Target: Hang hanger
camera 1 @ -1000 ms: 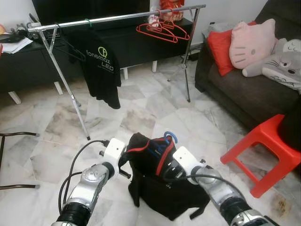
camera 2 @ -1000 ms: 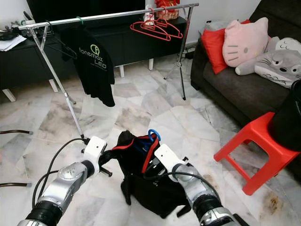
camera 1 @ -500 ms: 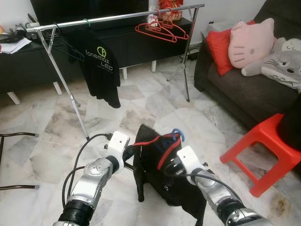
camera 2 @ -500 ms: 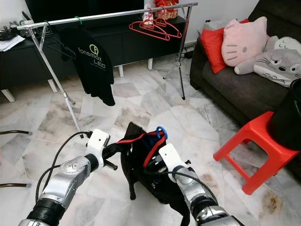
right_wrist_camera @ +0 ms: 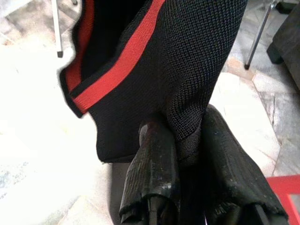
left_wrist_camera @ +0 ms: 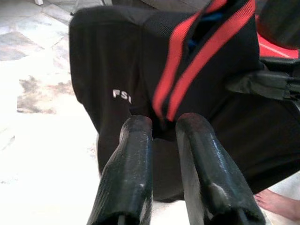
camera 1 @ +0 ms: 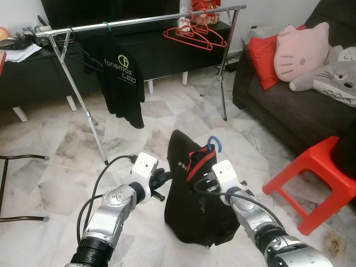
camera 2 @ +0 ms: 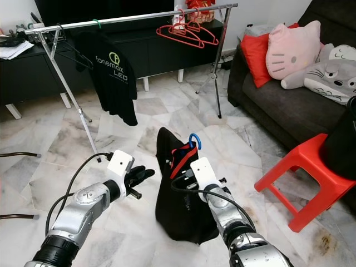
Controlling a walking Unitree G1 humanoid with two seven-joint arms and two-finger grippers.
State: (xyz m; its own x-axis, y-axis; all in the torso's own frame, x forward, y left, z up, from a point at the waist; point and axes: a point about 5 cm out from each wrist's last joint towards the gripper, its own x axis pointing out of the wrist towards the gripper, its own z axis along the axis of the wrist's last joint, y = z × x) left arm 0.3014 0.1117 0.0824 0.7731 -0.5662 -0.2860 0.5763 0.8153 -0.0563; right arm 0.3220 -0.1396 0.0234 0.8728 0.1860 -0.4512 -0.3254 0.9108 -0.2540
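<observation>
A: Entry. State of the right hand (right_wrist_camera: 185,140)?

B: Its two black fingers (right_wrist_camera: 157,164) are clamped on a fold of the black mesh garment with red trim (camera 1: 194,206). The pinch sits at the garment's upper edge, just beside the red-banded collar.

A: And the hanger?

B: A blue plastic hanger hook (camera 1: 216,143) sticks up out of the garment's collar, just above the right hand. The rest of the hanger is hidden inside the cloth. The garment hangs upright from that point; I cannot tell whether its lower hem touches the marble-tile floor (camera 1: 61,167).

A: Left hand?

B: The left hand (left_wrist_camera: 161,126) is near the garment's left edge, pointing at it. Fingers (left_wrist_camera: 129,164) close together with a narrow gap, nothing between them, tips short of the cloth. Small white lettering on the garment shows in front of them.

A: Where is the garment relative to the rail?

B: The silver metal clothes rail (camera 1: 139,21) stands well behind the garment, across the floor. On the rail: a black T-shirt with a green-and-white logo (camera 1: 119,78) toward its left end, and red wire hangers (camera 1: 194,36) toward its right end.

A: Other surroundings?

B: To the right of the garment, a red plastic stool (camera 1: 311,178); behind the stool, a dark sofa (camera 1: 289,111) with a red cushion (camera 1: 261,58) and a pink cat-face cushion (camera 1: 297,53).
</observation>
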